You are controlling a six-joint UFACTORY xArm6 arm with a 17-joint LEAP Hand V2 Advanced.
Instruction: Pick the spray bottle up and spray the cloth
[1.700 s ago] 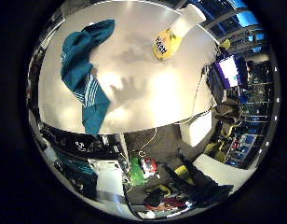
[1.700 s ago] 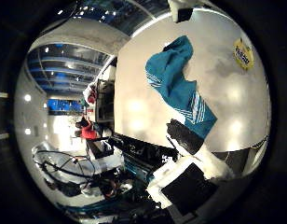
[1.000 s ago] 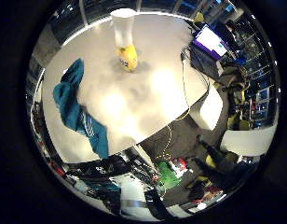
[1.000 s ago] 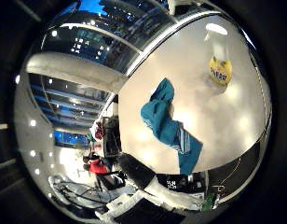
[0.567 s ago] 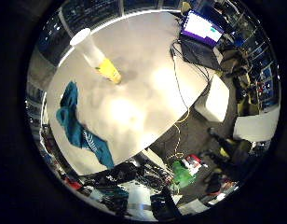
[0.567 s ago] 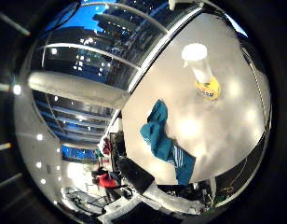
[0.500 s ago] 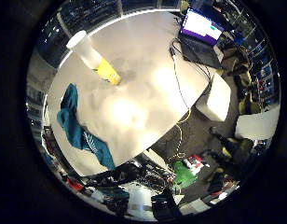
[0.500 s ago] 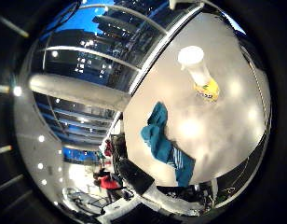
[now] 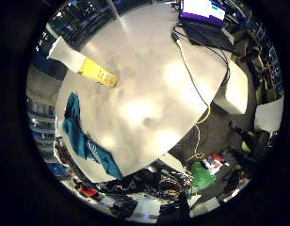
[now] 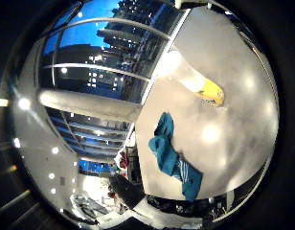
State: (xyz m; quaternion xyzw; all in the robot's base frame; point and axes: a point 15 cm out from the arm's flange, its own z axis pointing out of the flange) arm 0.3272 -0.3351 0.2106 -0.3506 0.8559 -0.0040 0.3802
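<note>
The spray bottle (image 9: 84, 64), white above with a yellow lower part, stands on the white table (image 9: 149, 94) near its edge. The teal cloth (image 9: 83, 141) with white stripes lies crumpled on the same table, a little way from the bottle and close to the table's rim. Both also show in the thumb side view, the bottle (image 10: 198, 81) beyond the cloth (image 10: 170, 157). Both are small in the views, so the palm is well above them. Part of my hand shows at the bottom of the thumb side view.
An open laptop (image 9: 201, 10) sits at the table's far edge, with a dark cord (image 9: 197, 80) trailing across the tabletop. A white chair (image 9: 237, 87) stands beside the table, and a green object (image 9: 201, 175) lies among floor clutter. Tall windows (image 10: 114, 48) rise behind the table.
The whole picture has turned and shifted, so the camera has moved. Bottle and cloth keep their places on the table. The hand parts seen at first in the thumb side view now show at its lower edge.
</note>
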